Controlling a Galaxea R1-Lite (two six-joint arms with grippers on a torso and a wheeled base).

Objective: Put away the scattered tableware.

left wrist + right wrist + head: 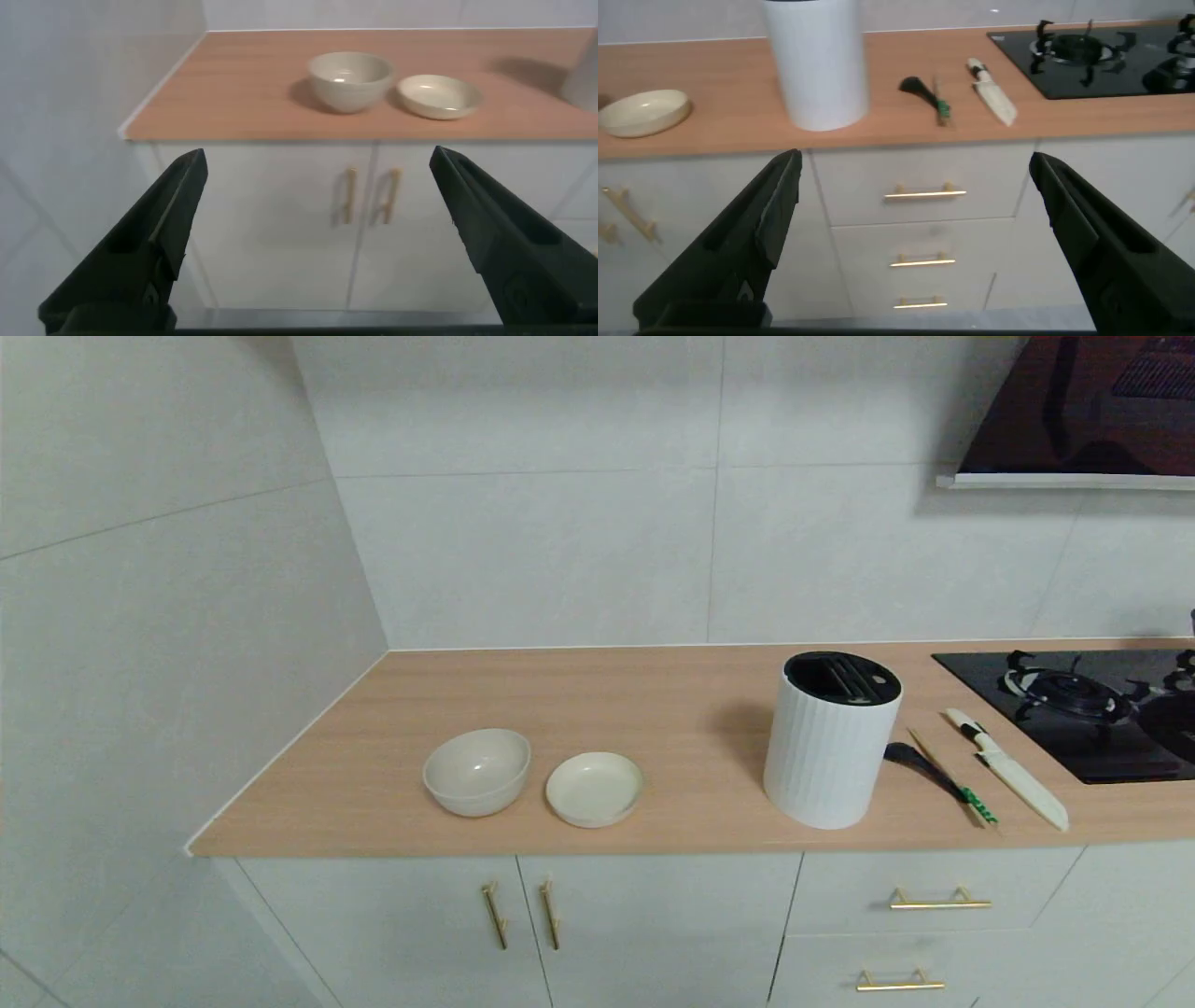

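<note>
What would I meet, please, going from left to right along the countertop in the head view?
Deep bowl → shallow dish → white ribbed utensil holder → black spoon → white knife → gas hob.

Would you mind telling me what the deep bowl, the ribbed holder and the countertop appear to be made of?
Deep bowl: probably glazed ceramic or melamine, cream, with glossy highlights. Ribbed holder: likely matte white plastic, black slotted top. Countertop: wood-look surface, visible grain, possibly laminate.

Black spoon [920, 763] partly hidden behind white holder [831, 751]; stove [1074, 709] cut off by head view's right edge.
</note>
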